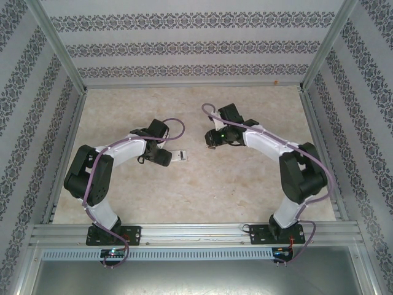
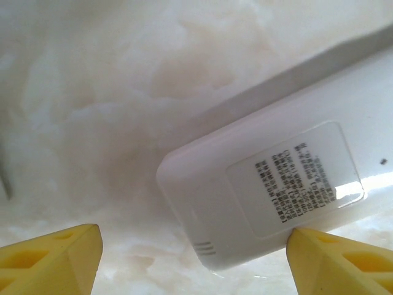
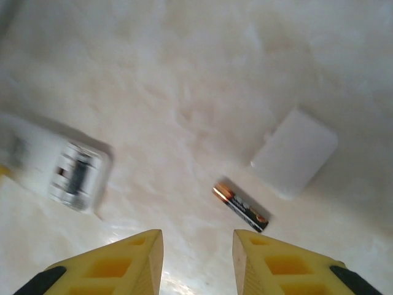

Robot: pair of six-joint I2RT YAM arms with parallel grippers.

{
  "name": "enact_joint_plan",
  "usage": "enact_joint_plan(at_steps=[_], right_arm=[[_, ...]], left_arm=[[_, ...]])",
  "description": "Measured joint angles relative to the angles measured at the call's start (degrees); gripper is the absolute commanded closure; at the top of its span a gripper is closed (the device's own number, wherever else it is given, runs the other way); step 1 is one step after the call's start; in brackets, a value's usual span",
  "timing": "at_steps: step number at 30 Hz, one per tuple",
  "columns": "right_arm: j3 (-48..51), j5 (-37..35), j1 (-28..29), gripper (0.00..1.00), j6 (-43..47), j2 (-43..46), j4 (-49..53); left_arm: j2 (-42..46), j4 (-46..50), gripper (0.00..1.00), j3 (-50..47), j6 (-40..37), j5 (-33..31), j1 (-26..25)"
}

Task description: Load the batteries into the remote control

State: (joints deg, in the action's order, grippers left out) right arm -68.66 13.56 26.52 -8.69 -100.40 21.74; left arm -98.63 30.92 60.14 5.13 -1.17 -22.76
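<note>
The step in hand looked like the pick-up of a loose battery; loading itself was already under way. In the right wrist view the right pincer (image 3: 198, 241) hung over the desk (image 3: 184, 74) with its yellow fingers moderately parted and nothing between them. The battery (image 3: 241, 206) lay flat on the desk just beyond the fingertips, toward one o'clock from the gap, its reddish-brown end pointing to ten o'clock. A flat white cover (image 3: 295, 152) rested near it at one o'clock, apart from it. The remote (image 3: 61, 172) lay well off at nine o'clock, its compartment open and facing up; one battery already sat in it.

In the left wrist view the left pincer (image 2: 193, 236) was spread wide and gripped nothing; one end of the remote sat between its fingers, close against the finger at four o'clock and clear of the one at eight o'clock.

By my judgement, the next move called for the right pincer to shift slightly toward one o'clock, turn so the fingers straddled the battery across its width, descend and close; the left pincer would probably need to close on the remote to steady it before the next insertion.
</note>
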Motion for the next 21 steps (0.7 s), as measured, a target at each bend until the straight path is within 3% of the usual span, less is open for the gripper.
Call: enact_joint_plan(at_steps=[12,21], right_arm=[[-7.02,-4.24,0.63,0.57,6.12,-9.79,8.35],[-12.13,-5.92,1.31,0.63,7.72,-15.98,9.38]], left_arm=[[0.66,-0.96,0.21,-0.76,0.09,-0.52,0.20],[2.91,-2.69,0.20,-3.32,1.84,-0.44,1.14]])
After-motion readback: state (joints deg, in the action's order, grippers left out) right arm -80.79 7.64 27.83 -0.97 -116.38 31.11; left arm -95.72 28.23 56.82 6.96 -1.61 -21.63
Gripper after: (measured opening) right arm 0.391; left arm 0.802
